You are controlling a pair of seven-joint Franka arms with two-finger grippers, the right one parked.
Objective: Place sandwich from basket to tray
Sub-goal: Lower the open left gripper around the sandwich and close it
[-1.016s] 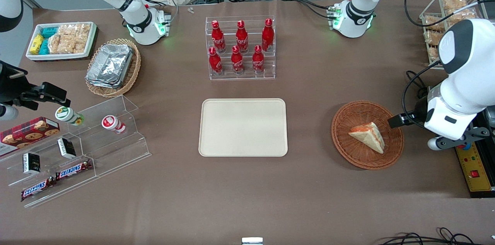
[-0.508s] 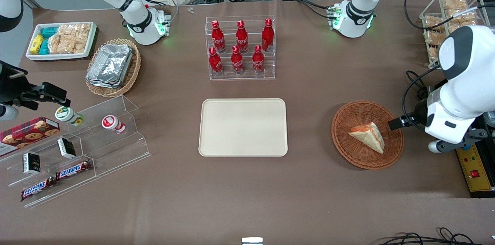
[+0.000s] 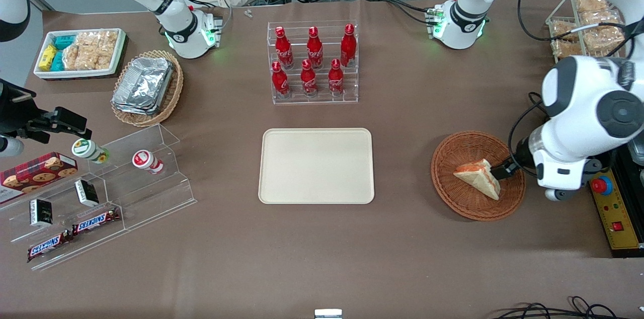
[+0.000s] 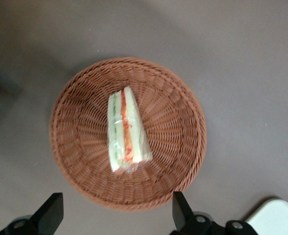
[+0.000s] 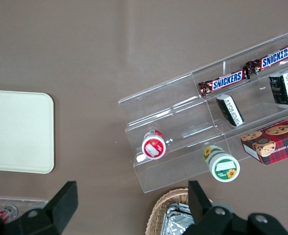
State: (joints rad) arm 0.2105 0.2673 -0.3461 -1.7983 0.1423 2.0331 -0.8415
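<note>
The left arm's gripper (image 4: 115, 218) hovers above the round reddish-brown wicker basket (image 3: 465, 203), fingers (image 4: 51, 211) spread open, their bases cut off. The plastic-wrapped triangular white-bread sandwich (image 3: 479, 177), showing orange and green filling, lies inside the basket; only a corner of the flat cream rectangular tray (image 4: 277, 219) shows in the wrist view.

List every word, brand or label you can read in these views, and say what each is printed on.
"SNICKERS": on the two candy bars lying in the clear acrylic stand.
Red bottles: white script, too small to read.
Cookie box, small dark packets and round tubs: print too small to read.
Sandwich, basket and tray: no text.
The end effector hangs open above the basket.
</note>
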